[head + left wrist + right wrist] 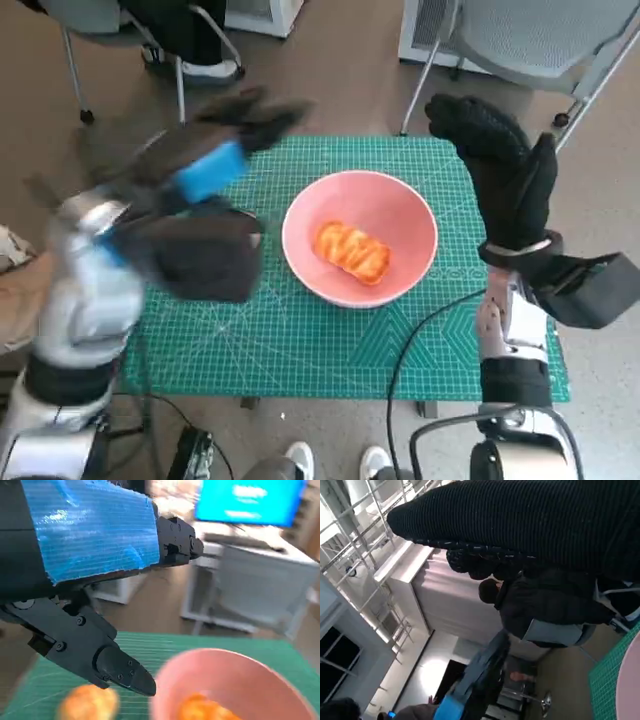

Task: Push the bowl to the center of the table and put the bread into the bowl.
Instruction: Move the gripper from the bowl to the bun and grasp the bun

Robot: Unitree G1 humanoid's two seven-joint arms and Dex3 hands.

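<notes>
The pink bowl (pixel 410 215) stands near the middle of the green mat (pixel 300 340), with an orange-brown bread (pixel 352 250) lying inside it. My left hand (pixel 205 175) is blurred and hangs above the mat just left of the bowl, fingers spread, holding nothing. In the left wrist view its fingers (pixel 115 667) point toward the bowl (pixel 235 675) and the bread (pixel 200 710). A second blurred orange lump (pixel 87 704) lies on the mat beside the bowl. My right hand (pixel 495 165) is raised right of the bowl, fingers upright and empty.
A grey chair (pixel 540 40) stands behind the table at the right, and chair legs (pixel 130 40) at the back left. A person's shoes (pixel 300 460) show at the near edge. A black cable (pixel 420 330) crosses the mat's near right. A seated person (pixel 545 605) shows in the right wrist view.
</notes>
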